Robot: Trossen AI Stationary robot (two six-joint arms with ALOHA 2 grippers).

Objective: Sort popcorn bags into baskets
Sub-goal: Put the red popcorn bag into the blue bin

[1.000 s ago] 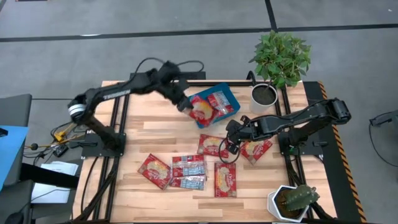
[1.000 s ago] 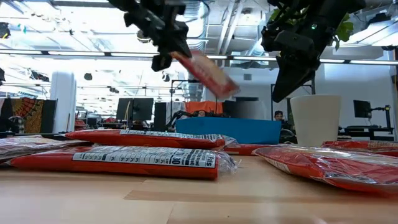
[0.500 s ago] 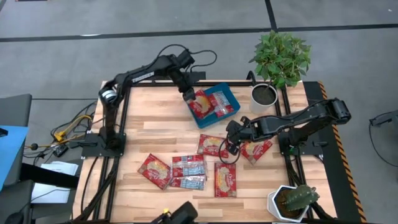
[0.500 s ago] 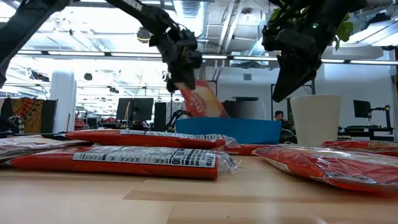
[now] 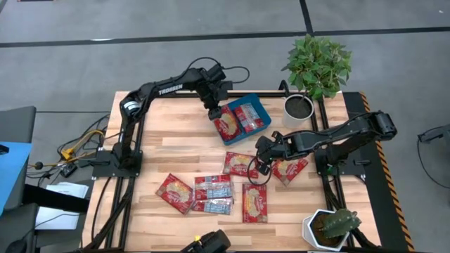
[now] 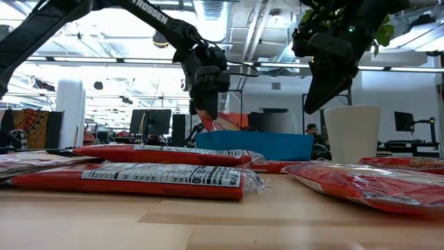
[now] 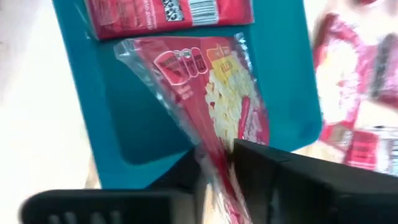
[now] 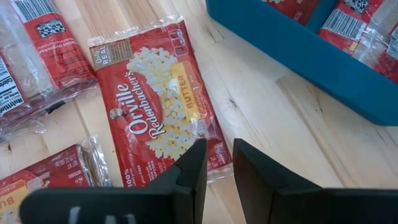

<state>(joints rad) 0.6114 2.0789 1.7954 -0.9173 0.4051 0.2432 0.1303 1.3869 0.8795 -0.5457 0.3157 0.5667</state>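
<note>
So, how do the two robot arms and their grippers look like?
Both arms are dark, almost black, with slim jointed links. The left arm carries white lettering along its link and a pale ring at its base joint; a black cable loops near its wrist. The left gripper and right gripper each have two flat, dark fingers.

left pincer [image 7: 214, 163] | pinching popcorn bag [image 7: 217, 99] | over teal basket [image 7: 134, 127]

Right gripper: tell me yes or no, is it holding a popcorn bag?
No. The right gripper hangs empty above a red popcorn bag lying flat on the table.
</note>
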